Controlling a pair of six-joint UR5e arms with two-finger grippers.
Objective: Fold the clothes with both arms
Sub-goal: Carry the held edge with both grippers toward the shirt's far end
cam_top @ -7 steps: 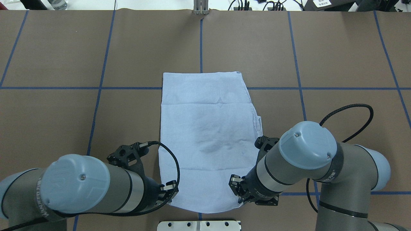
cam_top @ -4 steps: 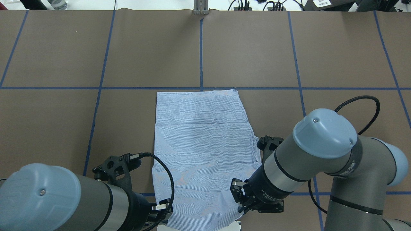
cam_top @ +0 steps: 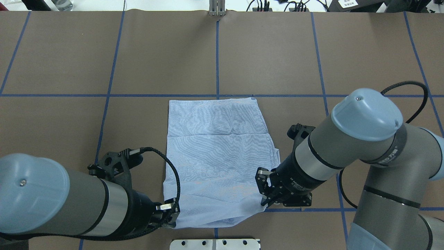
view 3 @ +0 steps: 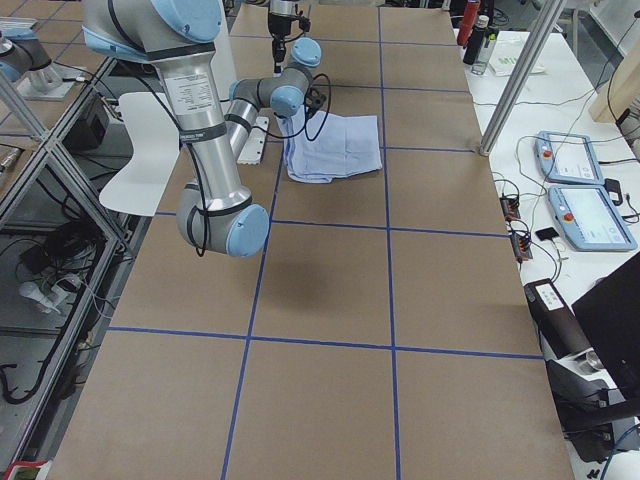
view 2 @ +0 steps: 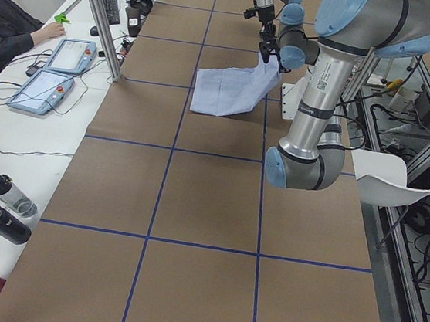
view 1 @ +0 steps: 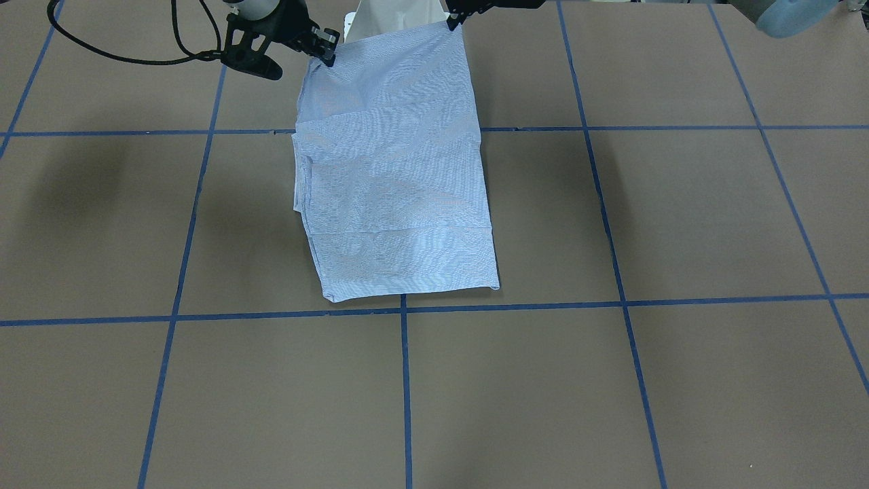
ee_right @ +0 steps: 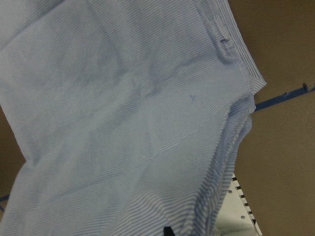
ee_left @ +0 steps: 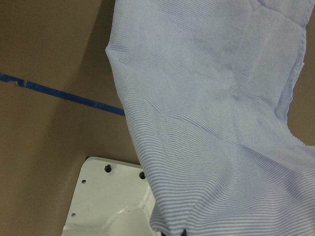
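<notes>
The clothes are one light blue pinstriped shirt, folded into a long rectangle on the brown table. Its far edge lies flat by a blue tape line. The near edge is lifted off the table, and it sags between the two held corners. My left gripper is shut on the near left corner. My right gripper is shut on the near right corner. In the front-facing view the shirt rises toward the left gripper and the right gripper. Both wrist views show striped cloth hanging from the fingertips.
The white pedestal base plate sits just behind the lifted edge. Blue tape lines divide the table into squares. A metal post stands at the far edge. A person's sleeve, tablets and bottles occupy a side table.
The shirt was dragged toward the robot, its far edge sliding back to the tape line. Both grippers then rose slightly forward with the near corners, and the near edge now hangs lifted.
</notes>
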